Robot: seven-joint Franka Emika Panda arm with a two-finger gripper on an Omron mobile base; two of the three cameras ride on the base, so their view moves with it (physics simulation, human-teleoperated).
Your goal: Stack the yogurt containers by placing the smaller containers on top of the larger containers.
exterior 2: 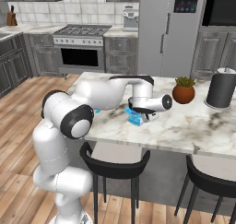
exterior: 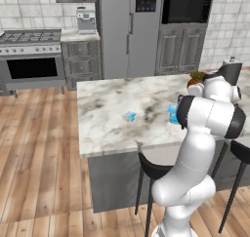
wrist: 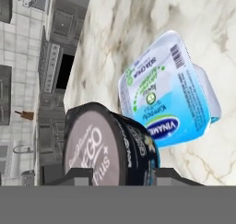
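The gripper (wrist: 120, 172) is clamped on the dark navy yogurt cup (wrist: 103, 147), whose whitish lid faces the hand camera, with the two finger tips (wrist: 76, 174) pressed against its sides. Just past it on the marble island counter (exterior: 107, 109) sits the bright blue yogurt tub (wrist: 168, 94), its printed label in plain sight — the cup hangs close over the tub's near edge, though whether they touch I cannot tell. From the right base view the hand lies low over the blue tub (exterior 2: 135, 119), leaving much of it in view. A flatter pale blue cup (exterior: 130, 116) lies alone on the counter, well to the left of the tub. To the right stand an orange-brown plant pot (exterior 2: 184, 93) and, further right, a tall dark grey cylinder (exterior 2: 221, 88). Two black stools (exterior 2: 115, 168) tuck under the near edge — the arm's own white elbow (exterior: 210, 115) blocks much of the tub in the left base view.
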